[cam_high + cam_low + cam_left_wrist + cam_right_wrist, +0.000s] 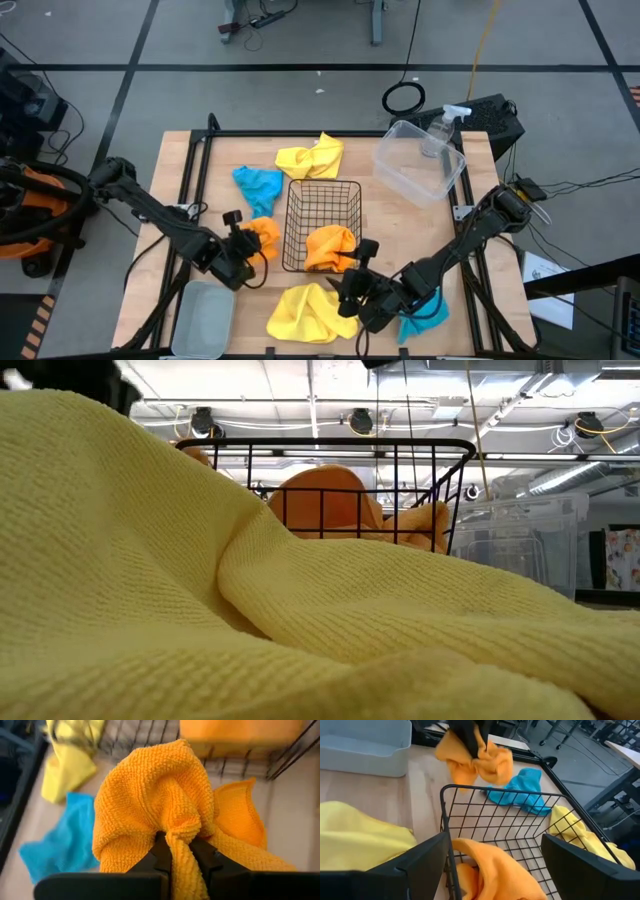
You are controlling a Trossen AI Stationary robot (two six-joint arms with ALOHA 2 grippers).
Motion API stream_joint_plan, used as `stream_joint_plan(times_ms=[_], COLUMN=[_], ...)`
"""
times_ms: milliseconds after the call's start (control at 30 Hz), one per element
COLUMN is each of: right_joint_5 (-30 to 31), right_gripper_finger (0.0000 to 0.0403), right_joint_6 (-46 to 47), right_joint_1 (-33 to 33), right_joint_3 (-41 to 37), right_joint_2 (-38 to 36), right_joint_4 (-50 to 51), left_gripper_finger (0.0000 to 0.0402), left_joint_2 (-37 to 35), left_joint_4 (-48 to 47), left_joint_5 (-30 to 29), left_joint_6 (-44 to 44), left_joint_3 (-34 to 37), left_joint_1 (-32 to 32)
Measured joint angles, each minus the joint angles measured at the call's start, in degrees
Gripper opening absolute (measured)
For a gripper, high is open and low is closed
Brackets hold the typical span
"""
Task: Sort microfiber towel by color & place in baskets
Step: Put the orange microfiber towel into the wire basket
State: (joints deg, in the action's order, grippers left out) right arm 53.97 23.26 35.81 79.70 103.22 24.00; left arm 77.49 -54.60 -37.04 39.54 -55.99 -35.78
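My left gripper [248, 242] is shut on an orange towel [266, 235], just left of the black wire basket [322, 205]. A second orange towel [330, 248] lies inside that basket. My right gripper [495, 870] stands open at the basket's near right corner, its fingers on either side of the rim; whether they touch it I cannot tell. Flat on the table lie a yellow towel [312, 157] and a teal one [258, 185] at the far side. Another yellow [305, 312] and another teal [425, 318] lie at the near side. My left gripper pinches a bunched fold [182, 845] of the orange towel between its two fingers [159, 856]. The fingers slant downward from the table's left side toward the basket. The rest of the cloth puffs out past the fingertips and hangs loose; in the right wrist view the towel [475, 762] looks lifted off the table.
A clear plastic tub [420, 160] sits at the far right with a spray bottle [447, 125] beside it. A pale grey tray [203, 318] sits at the near left corner. In the low view the near yellow towel [200, 580] fills the foreground.
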Motion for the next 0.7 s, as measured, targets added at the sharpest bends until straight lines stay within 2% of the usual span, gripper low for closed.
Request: stream_joint_plan(times_ms=[167, 233, 333, 700], right_joint_5=[-3.2, -5.6, -6.1, -5.4], right_gripper_finger=[0.0313, 0.0313, 0.0313, 0.0315], right_joint_6=[-1.4, -4.3, -9.8, -47.5], right_joint_1=[-1.5, -2.3, -3.6, -6.1], right_joint_3=[0.0, 0.0, 0.0, 0.0], right_joint_2=[0.0, 0.0, 0.6, 10.6], right_joint_4=[-3.6, -6.7, -14.3, -51.6], left_gripper_finger=[0.0036, 0.0036, 0.0036, 0.0036], left_joint_2=[-0.1, -0.1, -0.1, -0.1], left_joint_4=[-0.4, 0.1, 1.5, 17.6], left_joint_5=[-2.3, -4.2, -6.6, -11.7], left_joint_6=[-4.0, -6.0, -9.6, -25.3], left_joint_3=[-6.6, -8.6, -10.4, -11.4], left_joint_1=[-2.0, -2.5, -2.6, -1.6])
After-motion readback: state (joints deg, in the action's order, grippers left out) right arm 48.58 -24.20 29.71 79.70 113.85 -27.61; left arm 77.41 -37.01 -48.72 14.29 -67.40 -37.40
